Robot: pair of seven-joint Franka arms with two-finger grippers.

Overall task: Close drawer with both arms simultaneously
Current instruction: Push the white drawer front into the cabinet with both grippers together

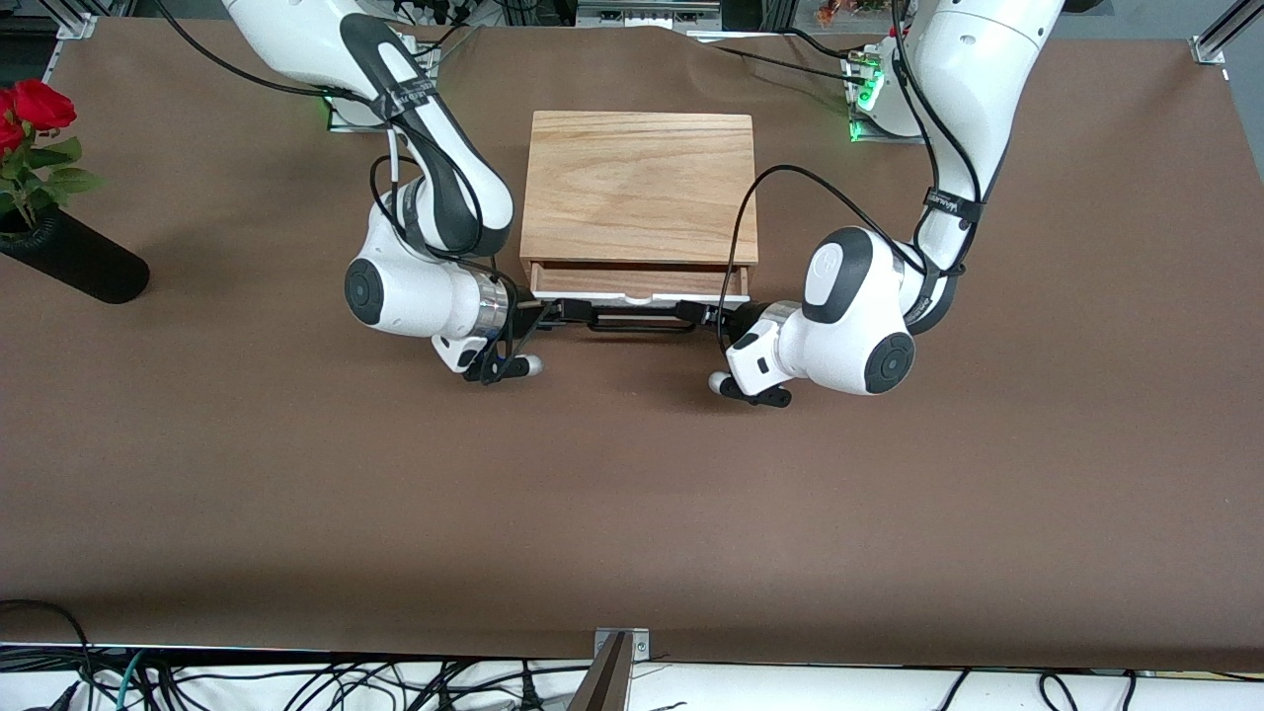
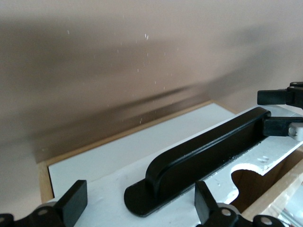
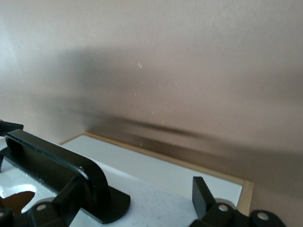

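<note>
The light-oak box [image 1: 640, 183] stands mid-table. Its drawer [image 1: 640, 292] is pulled out a little, and a thin strip of reddish-brown inside shows above the white front panel. The black bar handle [image 1: 637, 322] lies across the panel. My right gripper [image 1: 566, 314] is open at the handle's end toward the right arm; in the right wrist view [image 3: 137, 202] its fingers straddle the handle's foot [image 3: 110, 204]. My left gripper [image 1: 697, 314] is open at the handle's other end; in the left wrist view [image 2: 139, 208] it straddles that foot [image 2: 142, 204]. Both sets of fingertips are close to the white panel [image 2: 104, 163].
A black vase [image 1: 77, 259] with red roses [image 1: 38, 104] lies at the right arm's end of the table. Cables hang along the table edge nearest the front camera. Brown table surface [image 1: 632, 494] stretches in front of the drawer.
</note>
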